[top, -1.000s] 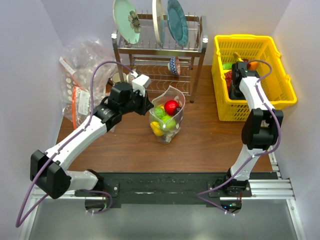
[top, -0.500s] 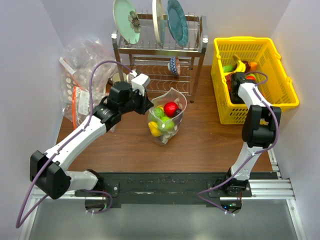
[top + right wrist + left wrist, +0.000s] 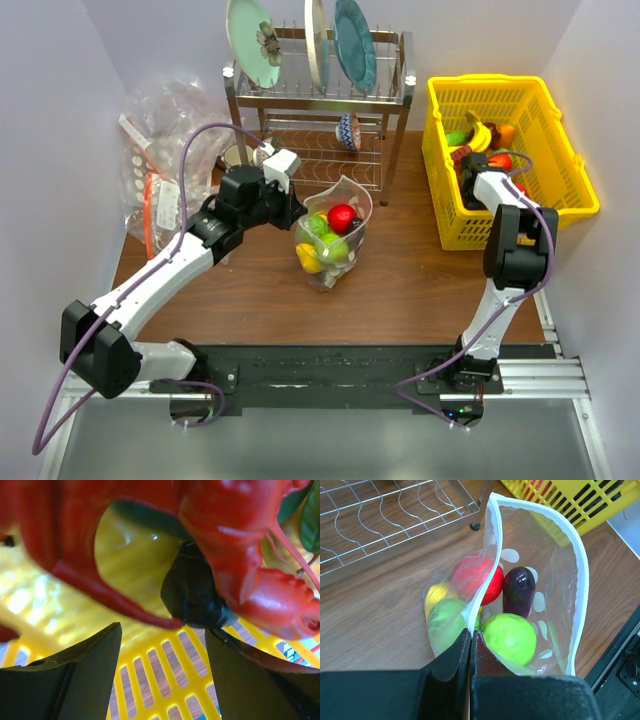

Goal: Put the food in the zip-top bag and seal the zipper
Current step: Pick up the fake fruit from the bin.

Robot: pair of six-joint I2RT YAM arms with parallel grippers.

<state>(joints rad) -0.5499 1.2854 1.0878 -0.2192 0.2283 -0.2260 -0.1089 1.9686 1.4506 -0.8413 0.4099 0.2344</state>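
Observation:
The dotted clear zip-top bag stands open on the table, its white zipper curving round the mouth. Inside lie a red fruit, a purple eggplant, a green fruit and a yellow piece. My left gripper is shut on the bag's near mouth edge; it also shows in the top view. My right gripper is open inside the yellow basket, just under a red toy and a dark piece, holding nothing. In the top view the right gripper is low in the basket.
A wire dish rack with plates stands at the back behind the bag. A heap of clear bags lies at the back left. More toy food sits in the basket. The rack's lower shelf is close to the bag.
My right wrist has pulled toward the near side of the basket and sunk lower; the basket shifted slightly. The left gripper kept hold of the bag edge, nearly still.

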